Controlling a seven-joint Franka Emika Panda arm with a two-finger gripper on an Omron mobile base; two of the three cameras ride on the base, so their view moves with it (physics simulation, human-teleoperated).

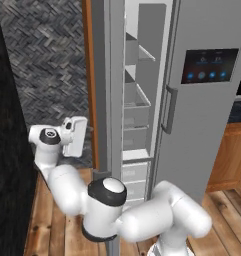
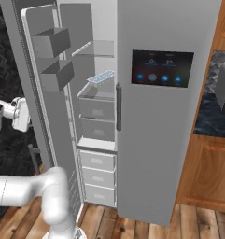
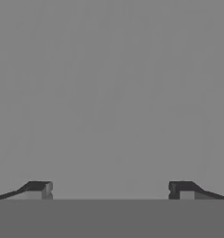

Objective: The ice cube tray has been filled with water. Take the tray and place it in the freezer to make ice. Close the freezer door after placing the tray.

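Gripper: two small dark finger tips of the gripper [image 3: 111, 189] sit wide apart, nothing betw. them; flat plain grey surface fills what's ahead (looks v. close, can't tell if touching).
Hand: white hand body is on the outer side of the tall plain flat grey freezer door [image 2: 39, 93], at about mid-height, in both base views.
Freezer door: swung open, edge-on in left base view; two grey shelf bins on inner face, upper part.
Tray: flat white ice cube tray w/ pale-blue cells [image 2: 101, 76] lies on a pale grey shelf inside the tall narrow freezer compartment [image 2: 97, 121], above the drawers.
Water: pale blue fill in the cells.
Fridge door: right grey door w/ dark blue-lit panel [image 2: 163, 68] is closed.
Floor: wood planks [image 1: 47, 220] under the arm.
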